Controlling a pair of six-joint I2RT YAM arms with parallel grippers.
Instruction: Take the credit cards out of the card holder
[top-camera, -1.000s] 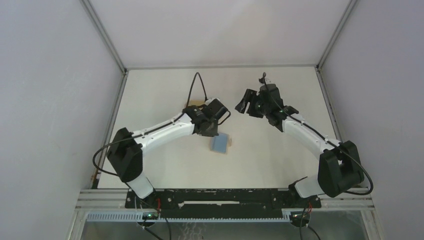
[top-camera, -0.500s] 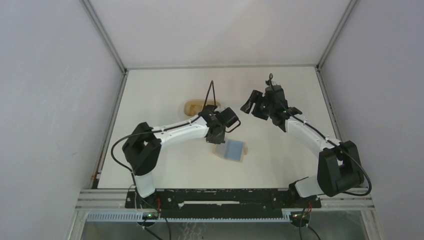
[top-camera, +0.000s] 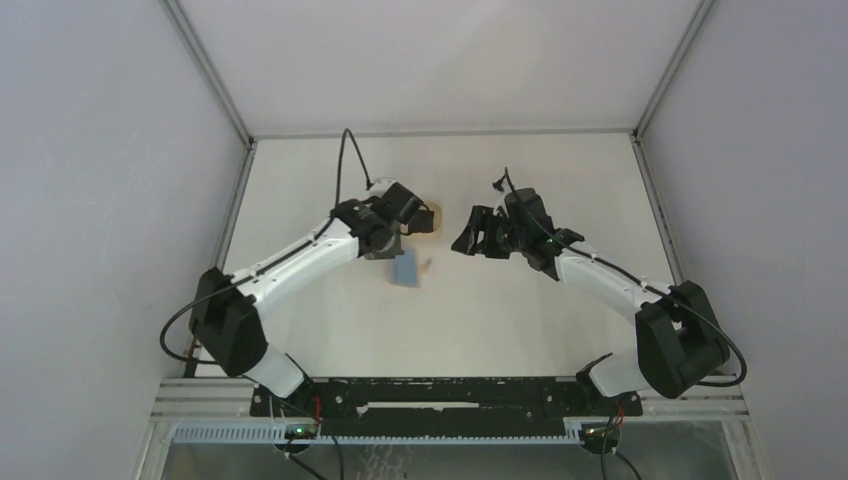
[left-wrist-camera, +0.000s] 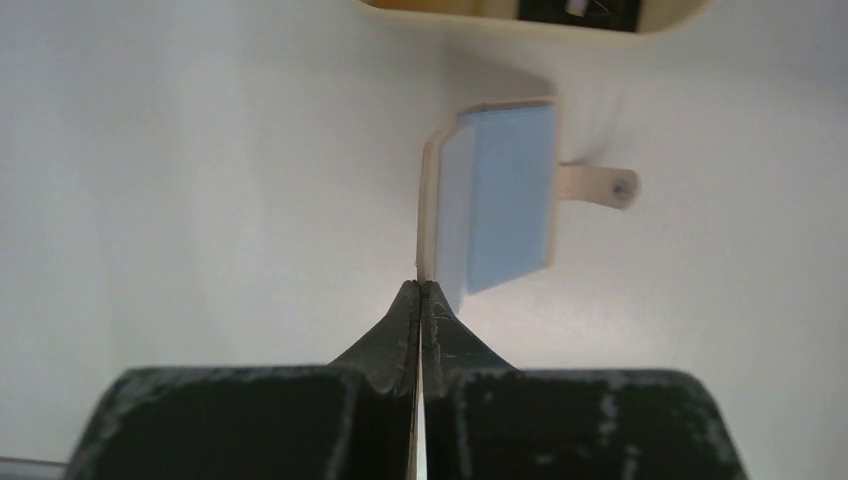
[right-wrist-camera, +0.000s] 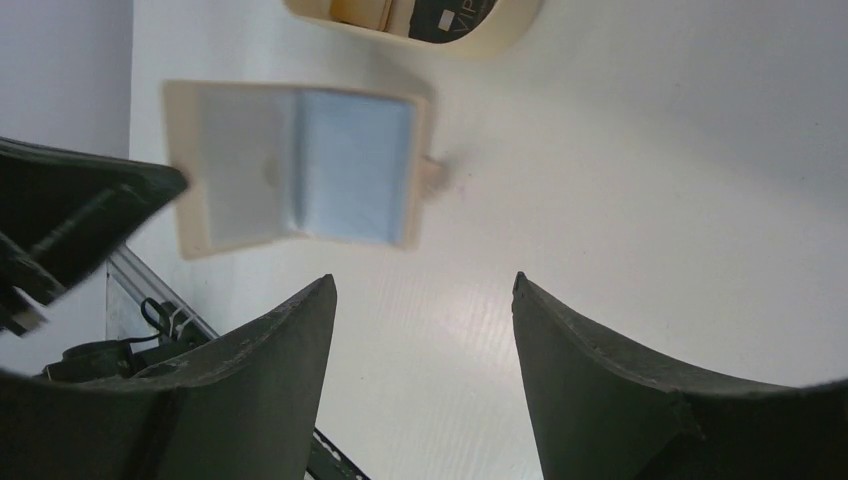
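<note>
The left claw (left-wrist-camera: 420, 298) is pressed together on one edge of the card holder (left-wrist-camera: 497, 200). The holder hangs open from that pinch, its blue inside showing and its tab (left-wrist-camera: 598, 185) with the dark dot sticking out sideways. Just beyond the holder an oval tray (left-wrist-camera: 680, 12) lies on the white table (left-wrist-camera: 200, 150) with a dark card (right-wrist-camera: 450, 15) in it. The right claw (right-wrist-camera: 422, 300) is spread and holds nothing. It faces the open holder from near by, not touching it.
</note>
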